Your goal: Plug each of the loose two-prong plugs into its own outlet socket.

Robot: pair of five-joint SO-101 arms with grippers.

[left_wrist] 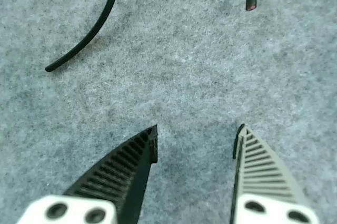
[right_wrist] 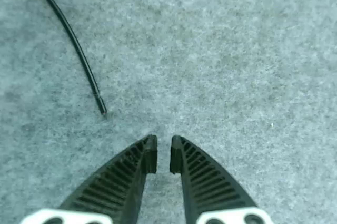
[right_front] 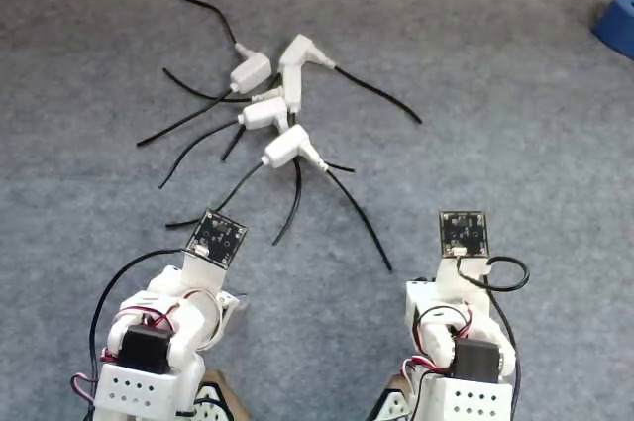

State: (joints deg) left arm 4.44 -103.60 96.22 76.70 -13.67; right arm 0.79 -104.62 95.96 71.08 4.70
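Smooth plastic plugs (right_front: pixel 282 149), rough matt carpet (right_front: pixel 495 94)

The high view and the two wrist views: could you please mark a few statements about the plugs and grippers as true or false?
1. The left gripper is open, with only carpet between its fingers. True.
2. The right gripper is clamped on a black cord. False: it is shut on nothing, and the cord's end lies on the carpet apart from it.
3. The white plugs lie clustered together on the grey carpet. True.
4. A blue object sits in the middle of the plug cluster. False: it is at the far right edge of the high view, well away from the plugs.
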